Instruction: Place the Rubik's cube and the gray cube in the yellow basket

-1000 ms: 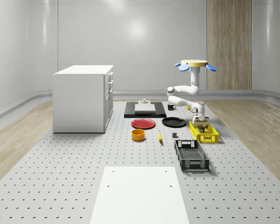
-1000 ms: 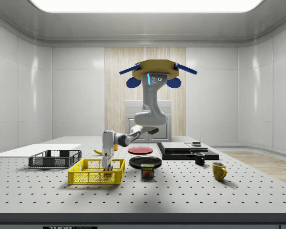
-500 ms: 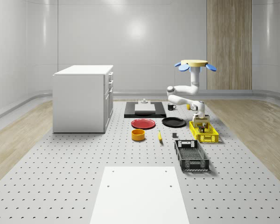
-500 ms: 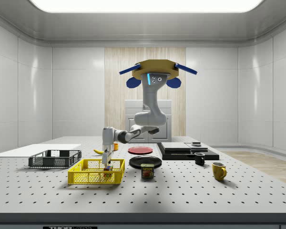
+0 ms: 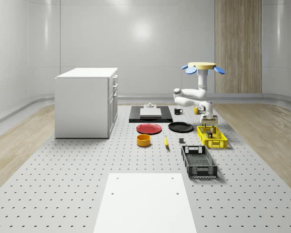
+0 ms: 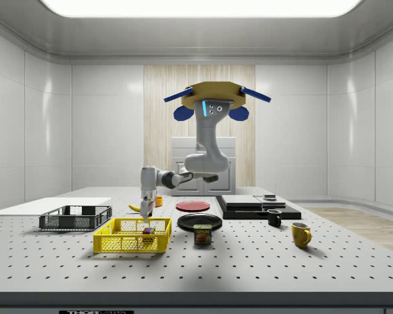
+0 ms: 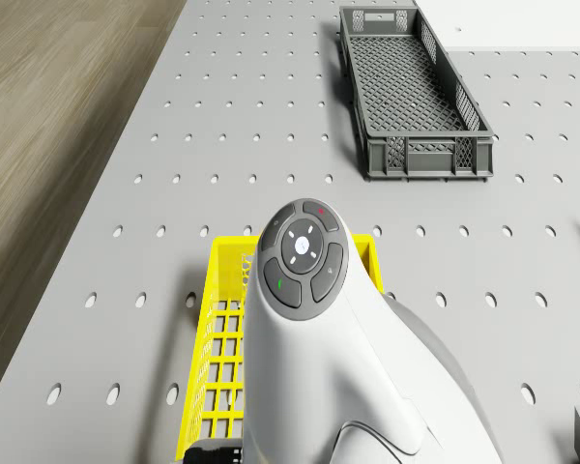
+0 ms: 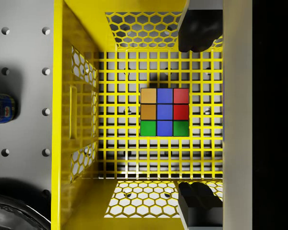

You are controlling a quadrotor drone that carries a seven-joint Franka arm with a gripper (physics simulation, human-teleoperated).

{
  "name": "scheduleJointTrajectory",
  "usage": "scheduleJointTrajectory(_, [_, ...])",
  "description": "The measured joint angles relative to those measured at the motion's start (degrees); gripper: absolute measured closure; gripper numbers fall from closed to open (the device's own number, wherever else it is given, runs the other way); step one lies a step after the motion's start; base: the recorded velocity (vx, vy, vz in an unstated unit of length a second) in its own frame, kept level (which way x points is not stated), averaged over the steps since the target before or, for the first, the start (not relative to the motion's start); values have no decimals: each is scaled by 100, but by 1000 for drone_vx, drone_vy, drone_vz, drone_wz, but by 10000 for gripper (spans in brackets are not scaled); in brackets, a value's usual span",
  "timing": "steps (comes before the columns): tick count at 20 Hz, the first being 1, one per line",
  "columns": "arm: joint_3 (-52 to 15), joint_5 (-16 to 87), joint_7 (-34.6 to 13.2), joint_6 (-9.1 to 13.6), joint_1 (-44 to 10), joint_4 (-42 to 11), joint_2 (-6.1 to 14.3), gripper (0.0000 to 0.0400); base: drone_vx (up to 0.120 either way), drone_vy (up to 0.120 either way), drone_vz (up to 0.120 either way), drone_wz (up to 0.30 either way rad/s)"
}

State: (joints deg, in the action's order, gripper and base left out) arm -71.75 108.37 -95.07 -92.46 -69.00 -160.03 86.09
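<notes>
Table (image 5: 63, 194) first: it is a wide grey perforated slab, and I will place everything from the yellow basket (image 5: 212, 137) standing on it. Above and somewhat behind that basket hovers the drone (image 6: 209, 97), well clear of the surface, with its white arm (image 6: 203, 157) reaching out and bending down so the wrist hangs straight over the basket. A grey crate (image 5: 199, 160) sits just beside the basket toward the near end of the table, a black plate (image 5: 180, 127) lies near the basket on its other side, and a small tin (image 6: 202, 234) stands close by its wall. The tool (image 8: 196, 115) is poised above the basket's open top, lifted clear of the rim, and its two dark fingers (image 8: 198, 29) are spread wide apart with nothing between them. Directly beneath, flat on the mesh floor inside the basket and touching neither finger, rests the Rubik's cube (image 8: 164, 112), its orange, blue, red and green squares facing up. So, as I judge it, half the job is done: that cube is delivered and let go. The gray cube I cannot make out from here, and the basket floor around the coloured cube looks bare, so fetching and dropping that second piece is what seems to remain.
</notes>
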Motion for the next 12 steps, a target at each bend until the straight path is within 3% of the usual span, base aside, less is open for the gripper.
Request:
scheduleJointTrajectory(8, [-175, -173, -12, 42, 12, -45, 30, 0, 0, -120, 0, 0])
scheduleJointTrajectory(12, [-199, -201, -17, 34, 9, -50, 47, 0, 110, -120, 0, 0])
